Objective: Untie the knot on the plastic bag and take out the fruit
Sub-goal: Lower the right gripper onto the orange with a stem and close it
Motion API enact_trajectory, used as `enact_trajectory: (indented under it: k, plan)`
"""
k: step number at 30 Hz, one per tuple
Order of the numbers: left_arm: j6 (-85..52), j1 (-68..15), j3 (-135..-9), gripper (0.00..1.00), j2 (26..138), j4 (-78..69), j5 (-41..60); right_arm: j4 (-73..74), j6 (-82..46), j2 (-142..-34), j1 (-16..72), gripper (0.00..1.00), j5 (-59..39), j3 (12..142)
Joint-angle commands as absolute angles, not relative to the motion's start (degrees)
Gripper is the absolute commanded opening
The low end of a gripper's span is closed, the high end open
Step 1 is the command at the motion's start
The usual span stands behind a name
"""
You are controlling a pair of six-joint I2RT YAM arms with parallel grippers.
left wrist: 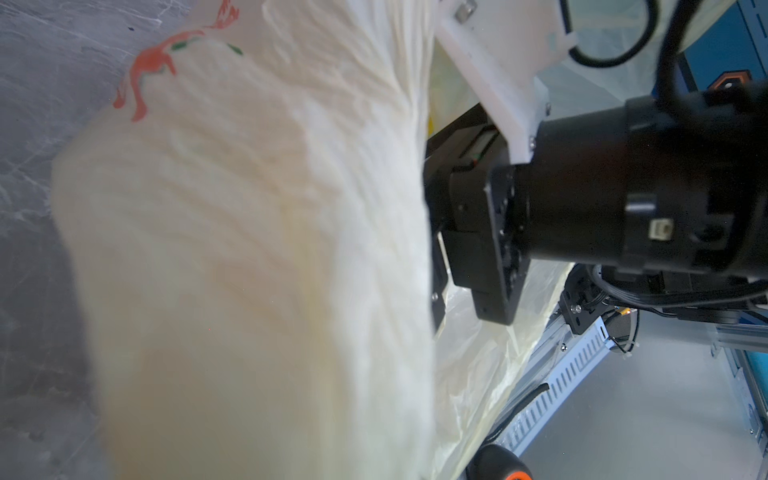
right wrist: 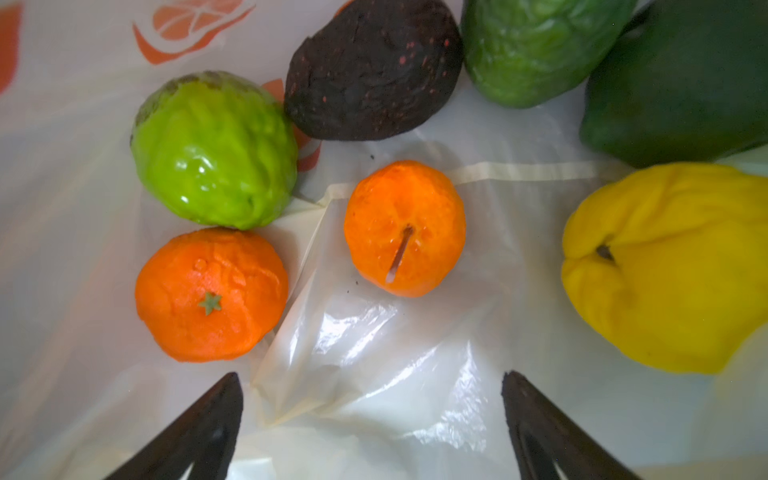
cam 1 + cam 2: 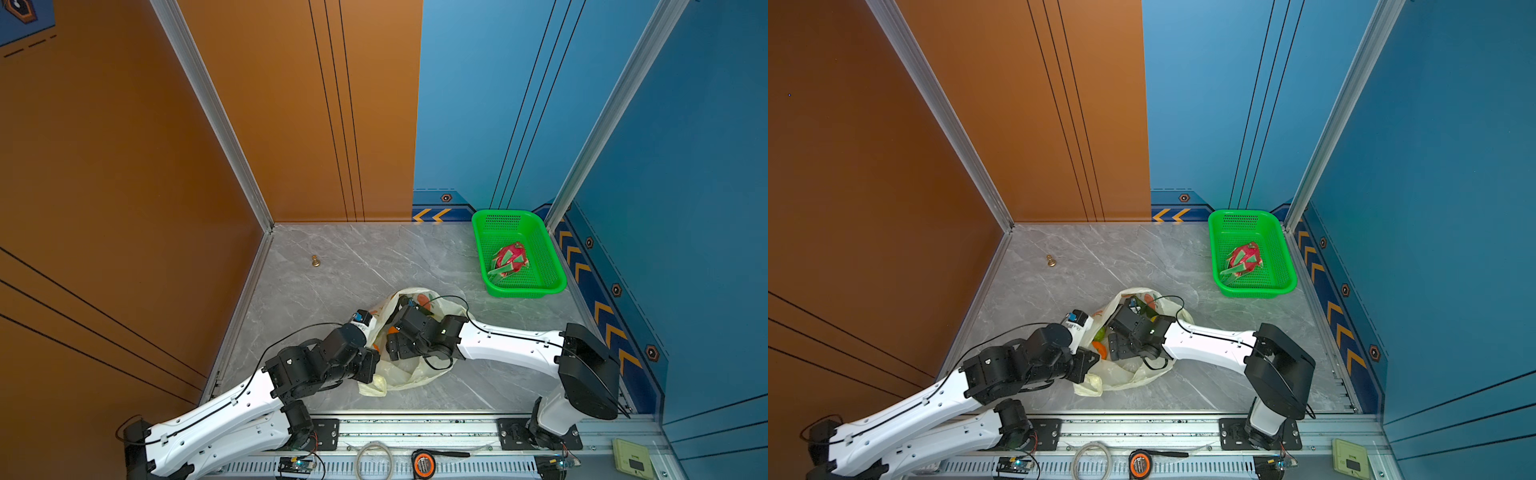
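Far left on the grey marble table (image 3: 332, 282), a small brass figure (image 3: 316, 261) stood alone. Next across, the left gripper (image 3: 374, 372) was pinched tight on the near-left rim of the plastic bag (image 3: 415, 376). That film filled most of the left wrist view, orange prints on it but no legible lettering. Centre frame, the bag lay open with the right gripper (image 2: 370, 374) down inside, fingers wide apart and empty. Its wrist and cable (image 3: 440, 365) hid the mouth in both top views.

Under it lay the fruit: a bumpy green one (image 2: 214, 149), two oranges (image 2: 212, 295), a dark avocado (image 2: 372, 68) and a yellow lemon (image 2: 669, 266). On the bottom rail sat an orange-black tape measure (image 3: 423, 462), its markings too small to read. Upper right, the dragon fruit (image 3: 509, 259) lay in the green basket (image 3: 540, 286).
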State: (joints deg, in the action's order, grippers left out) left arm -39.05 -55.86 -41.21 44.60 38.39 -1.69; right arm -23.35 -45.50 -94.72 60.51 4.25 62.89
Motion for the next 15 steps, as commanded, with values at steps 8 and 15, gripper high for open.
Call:
enact_trajectory:
  k: [8, 15]
  plan:
    - [-38.0, -55.4, -42.5, 0.00, 45.8, 38.1, -3.1, -18.2, -47.1, -101.0, 58.8, 0.89, 7.2, 64.5]
    - [-37.6, -55.2, -42.5, 0.00, 46.4, 37.2, -2.7, -16.8, -48.6, -104.7, 58.9, 0.82, 9.3, 66.4]
